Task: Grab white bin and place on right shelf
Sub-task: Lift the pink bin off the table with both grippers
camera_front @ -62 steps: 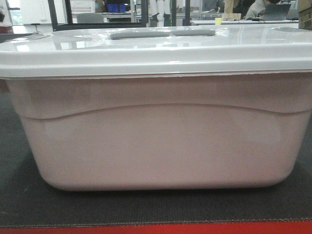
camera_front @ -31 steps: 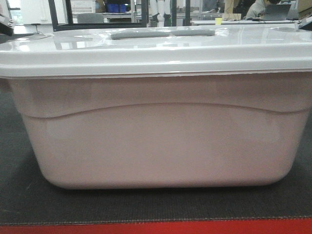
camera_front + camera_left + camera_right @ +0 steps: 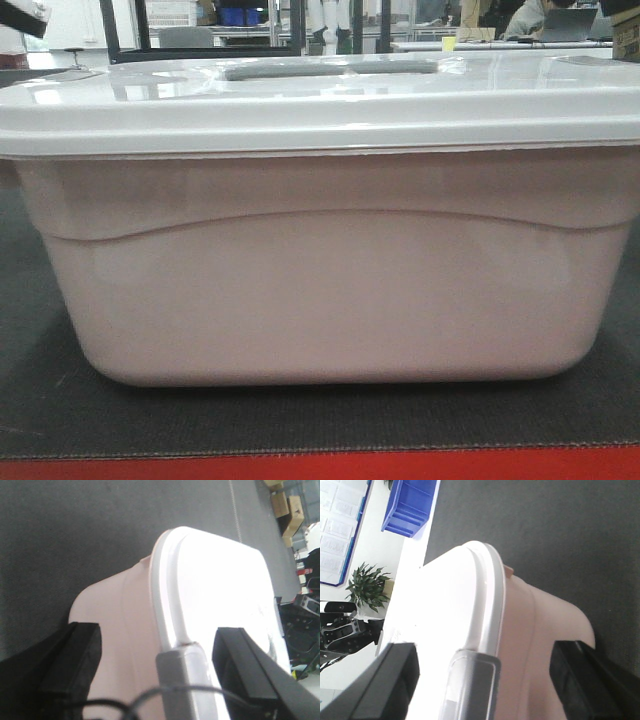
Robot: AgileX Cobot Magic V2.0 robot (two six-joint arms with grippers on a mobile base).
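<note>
The white bin [image 3: 320,290] sits flat on the dark mat [image 3: 40,400], close to the mat's front edge, where a red strip [image 3: 320,468] runs along. The bin is so wide that it nearly fills the front view from side to side. Its shiny white lid [image 3: 320,110] is on, with a grey handle dip [image 3: 330,70] in the top.

The left gripper [image 3: 157,632] is at one end of the bin. Its two black fingers [image 3: 70,665] are wide apart, one beside the pink wall and one over the lid, with a grey clip [image 3: 182,675] on the lid's rim between them. I cannot tell if they touch the bin.

The right gripper [image 3: 485,650] is at the other end, with its fingers [image 3: 385,680] wide apart the same way around a second grey clip [image 3: 472,685].

Past the mat's far edge are a blue bin [image 3: 410,505] and a green plant [image 3: 367,585].
</note>
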